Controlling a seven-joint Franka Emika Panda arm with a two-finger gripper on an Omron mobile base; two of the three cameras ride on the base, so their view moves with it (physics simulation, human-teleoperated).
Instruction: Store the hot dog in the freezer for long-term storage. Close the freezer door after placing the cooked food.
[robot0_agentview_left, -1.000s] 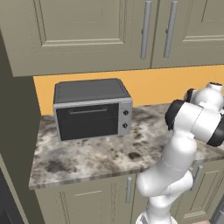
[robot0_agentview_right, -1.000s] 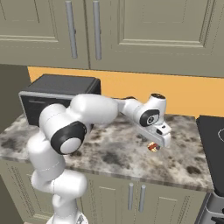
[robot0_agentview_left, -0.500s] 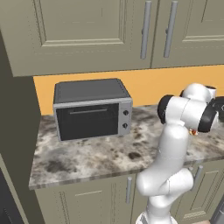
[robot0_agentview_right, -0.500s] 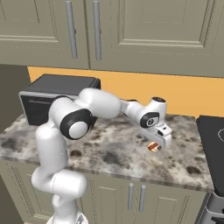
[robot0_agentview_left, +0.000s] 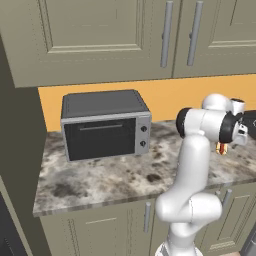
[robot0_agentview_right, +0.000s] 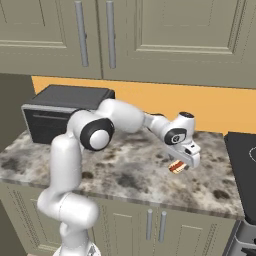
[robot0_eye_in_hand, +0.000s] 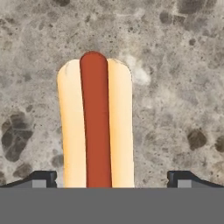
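The hot dog (robot0_eye_in_hand: 95, 127), a tan bun with a red-orange sausage, lies on the speckled stone counter (robot0_agentview_right: 125, 175). In the right base view the hot dog (robot0_agentview_right: 176, 166) sits just under the hand, and in the left base view a bit of the hot dog (robot0_agentview_left: 222, 148) peeks out below the wrist. My gripper (robot0_eye_in_hand: 112, 178) hangs right over it and is open, one fingertip on each side of the bun, with a gap on the right side. The same gripper (robot0_agentview_right: 184, 161) points down at the counter. The freezer and the freezer door are out of view.
A grey-and-black countertop oven (robot0_agentview_left: 106, 125) stands at the back left of the counter. Olive wall cabinets (robot0_agentview_right: 165, 35) hang overhead. A dark cooktop (robot0_agentview_right: 242, 160) adjoins the counter on the right, and a dark tall panel (robot0_agentview_left: 15, 160) bounds its left end.
The arm's elbow and upper links have swung round while the hand stayed over the hot dog. The hot dog has not moved.
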